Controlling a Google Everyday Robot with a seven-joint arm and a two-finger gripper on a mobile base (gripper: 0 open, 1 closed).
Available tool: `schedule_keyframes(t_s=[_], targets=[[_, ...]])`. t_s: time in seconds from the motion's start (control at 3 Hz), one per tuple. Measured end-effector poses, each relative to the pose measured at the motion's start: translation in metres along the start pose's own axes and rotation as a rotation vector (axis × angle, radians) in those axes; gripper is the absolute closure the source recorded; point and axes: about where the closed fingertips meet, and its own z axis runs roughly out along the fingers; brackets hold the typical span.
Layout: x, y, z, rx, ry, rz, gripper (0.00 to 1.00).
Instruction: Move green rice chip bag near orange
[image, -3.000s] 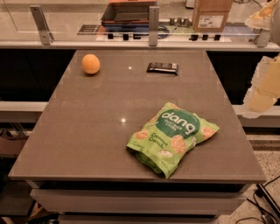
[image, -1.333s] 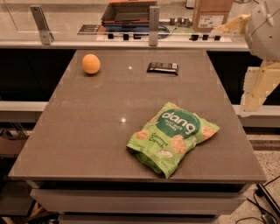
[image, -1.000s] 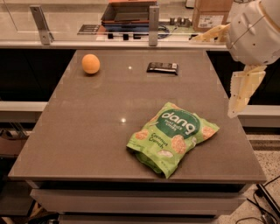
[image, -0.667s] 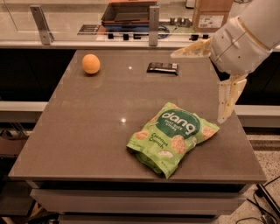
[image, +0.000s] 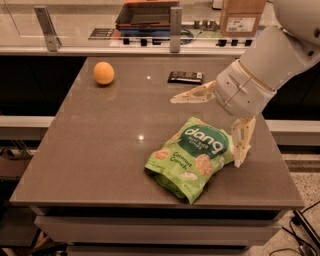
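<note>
The gripper (image: 204, 132) is held spread wide over the right end of the green rice chip bag (image: 192, 156), which is laid front-right on the worktop (image: 100, 145), well apart from the far-left orange (image: 104, 73), so only crinkly film may be pinched and the bag dropped midway.

The one camera looked down on the table (image: 100, 150) from above its near edge, facing the far counter (image: 65, 25). It sat close enough for the whole top to fill the view (front corners just inside). The gripper (image: 205, 132) hung at right, fingers (image: 192, 95) spread wide over the bag (image: 192, 155). The orange (image: 104, 73) lay far left.
</note>
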Motion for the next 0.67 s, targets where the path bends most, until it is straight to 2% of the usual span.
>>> schedule_keyframes(t_s=[0.67], targets=[[0.0035, -0.0008, 0.0050, -0.015, 0.025, 0.003, 0.00]])
